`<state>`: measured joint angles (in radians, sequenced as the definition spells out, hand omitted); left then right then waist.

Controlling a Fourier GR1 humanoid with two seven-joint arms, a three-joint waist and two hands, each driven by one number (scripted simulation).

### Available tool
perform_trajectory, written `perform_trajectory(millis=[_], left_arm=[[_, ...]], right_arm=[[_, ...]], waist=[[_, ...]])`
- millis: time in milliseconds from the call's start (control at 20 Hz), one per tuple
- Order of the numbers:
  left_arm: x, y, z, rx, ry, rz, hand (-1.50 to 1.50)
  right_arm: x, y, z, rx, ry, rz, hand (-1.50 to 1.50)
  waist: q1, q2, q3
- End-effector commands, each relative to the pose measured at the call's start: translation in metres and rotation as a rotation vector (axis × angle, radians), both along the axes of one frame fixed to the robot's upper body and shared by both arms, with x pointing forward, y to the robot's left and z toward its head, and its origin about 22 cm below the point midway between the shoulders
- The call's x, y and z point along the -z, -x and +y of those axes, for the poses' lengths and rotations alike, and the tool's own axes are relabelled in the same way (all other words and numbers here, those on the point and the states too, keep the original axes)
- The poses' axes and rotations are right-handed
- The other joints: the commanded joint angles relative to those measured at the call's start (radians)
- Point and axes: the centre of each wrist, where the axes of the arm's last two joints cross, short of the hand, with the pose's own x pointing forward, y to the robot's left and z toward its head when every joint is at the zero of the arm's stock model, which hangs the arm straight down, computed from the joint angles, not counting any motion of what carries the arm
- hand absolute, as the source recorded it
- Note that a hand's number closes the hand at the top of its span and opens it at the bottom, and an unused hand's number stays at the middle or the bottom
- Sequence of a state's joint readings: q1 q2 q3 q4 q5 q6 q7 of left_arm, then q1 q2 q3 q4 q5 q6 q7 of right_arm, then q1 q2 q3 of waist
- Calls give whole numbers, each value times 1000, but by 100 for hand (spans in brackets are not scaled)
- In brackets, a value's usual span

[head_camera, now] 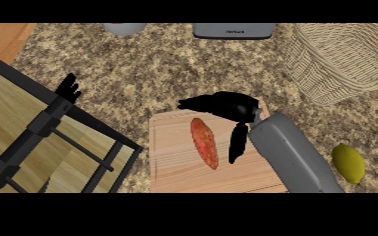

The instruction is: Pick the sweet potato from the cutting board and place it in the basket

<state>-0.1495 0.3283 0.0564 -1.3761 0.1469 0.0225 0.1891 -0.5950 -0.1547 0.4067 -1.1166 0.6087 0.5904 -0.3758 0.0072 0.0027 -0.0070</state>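
The sweet potato [204,142], long and orange-red, lies on the light wooden cutting board [173,172] at the lower middle. My right hand [230,107] hovers over the board's far right part, just right of the sweet potato, fingers spread and relaxed, thumb pointing down beside it; nothing is held. The woven wicker basket [336,62] stands at the upper right. My left hand [69,87] shows at the left, fingers up, resting above the dark frame.
A yellow lemon [348,163] lies right of my right forearm. A dark metal frame [66,140] over wooden floor fills the lower left. A grey appliance [233,30] and a grey bowl [124,28] sit at the counter's far edge.
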Motion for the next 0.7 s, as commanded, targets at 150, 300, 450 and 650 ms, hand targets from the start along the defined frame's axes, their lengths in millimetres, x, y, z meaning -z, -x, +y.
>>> perform_trajectory(millis=[150,300,450,650], left_arm=[[6,-14,1,23,20,-24,0],[-14,-8,-6,19,-6,-45,0],[-17,-28,-2,1,-9,-52,0],[-28,-13,6,28,3,-38,0]], right_arm=[[-2,-1,-17,-58,-42,0,-150],[6,4,-18,-59,-7,13,-150],[17,18,-4,-36,33,-40,-150],[20,13,1,-5,41,-71,-150]], waist=[[-8,-2,7],[-5,-3,7],[-11,-2,7],[-3,-3,7]])
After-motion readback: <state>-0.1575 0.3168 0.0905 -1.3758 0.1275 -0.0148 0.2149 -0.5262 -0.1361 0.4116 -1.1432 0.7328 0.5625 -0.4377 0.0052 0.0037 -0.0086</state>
